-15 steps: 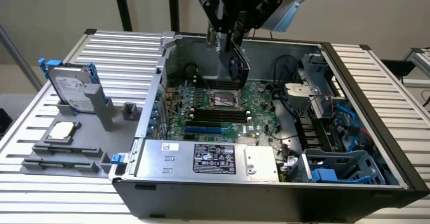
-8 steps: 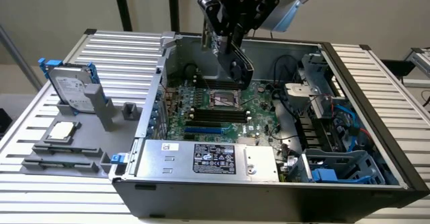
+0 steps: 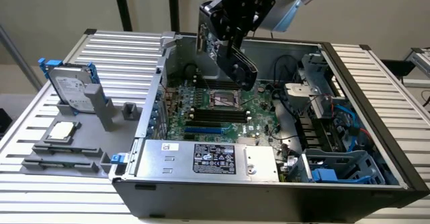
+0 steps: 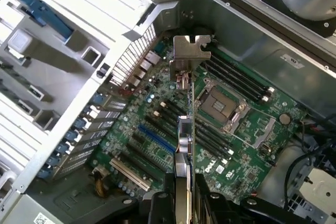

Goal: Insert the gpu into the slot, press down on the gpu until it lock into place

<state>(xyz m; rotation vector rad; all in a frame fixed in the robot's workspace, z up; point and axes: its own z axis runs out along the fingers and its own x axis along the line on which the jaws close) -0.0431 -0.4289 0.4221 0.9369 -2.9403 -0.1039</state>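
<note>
The gpu (image 3: 234, 58), a flat black card, hangs tilted in the air over the open computer case, with my gripper (image 3: 232, 30) shut on its upper part. In the wrist view the gpu (image 4: 185, 129) appears edge-on between my fingers (image 4: 202, 192), its silver bracket (image 4: 191, 51) at the far end. The slot (image 3: 203, 131), a bright-blue strip on the green motherboard (image 3: 259, 110), lies well below the card, on the side toward the power supply. From the wrist, the slot (image 4: 157, 141) lies beside the card's edge, apart from it.
A silver labelled power-supply box (image 3: 208, 158) fills the case's near side. Black memory slots (image 3: 218, 116) and the CPU socket (image 3: 225, 99) sit by the blue strip. Cables and a blue drive cage (image 3: 336, 168) are at the exterior view's right. A hard drive (image 3: 70, 88) stands outside, at its left.
</note>
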